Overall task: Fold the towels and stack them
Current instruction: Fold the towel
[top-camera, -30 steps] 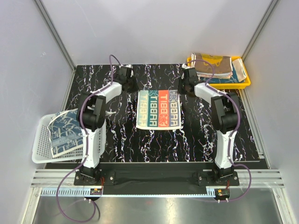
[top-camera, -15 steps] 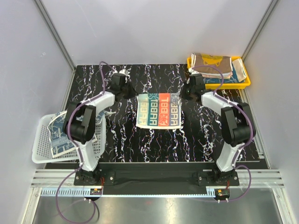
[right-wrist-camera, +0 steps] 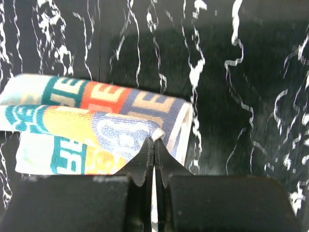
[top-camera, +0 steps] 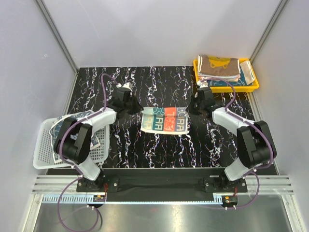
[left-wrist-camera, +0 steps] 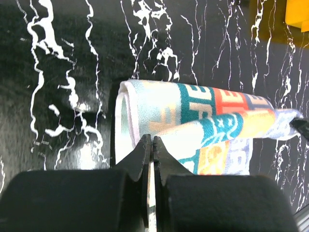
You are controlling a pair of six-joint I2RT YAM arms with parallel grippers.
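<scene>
- Nearest, hanging over the left edge of the table [top-camera: 159, 150], the white mesh basket [top-camera: 41, 162] holds a navy patterned towel [top-camera: 60, 129]. It lies unfolded and loose, and I judge it is waiting its turn.
- In the middle of the table lies the striped towel [top-camera: 165, 121], teal and red with lettering. One long edge is held up over the rest, so the cloth curls into a loose roll along its far side.
- The left gripper [left-wrist-camera: 151, 142] has its fingers pinched together on the raised edge at the towel's left end.
- The right gripper [right-wrist-camera: 154, 141] is clamped on the same edge at the right corner.
- Holding both ends level keeps that edge taut and straight, which should let the two halves meet squarely.
- The fold looks about midway: the held edge is not yet laid down toward the near edge.
- In the far right corner, the yellow tray [top-camera: 254, 83] carries the folded stack [top-camera: 219, 68], brown towel on top. This is likely where the striped one goes.
</scene>
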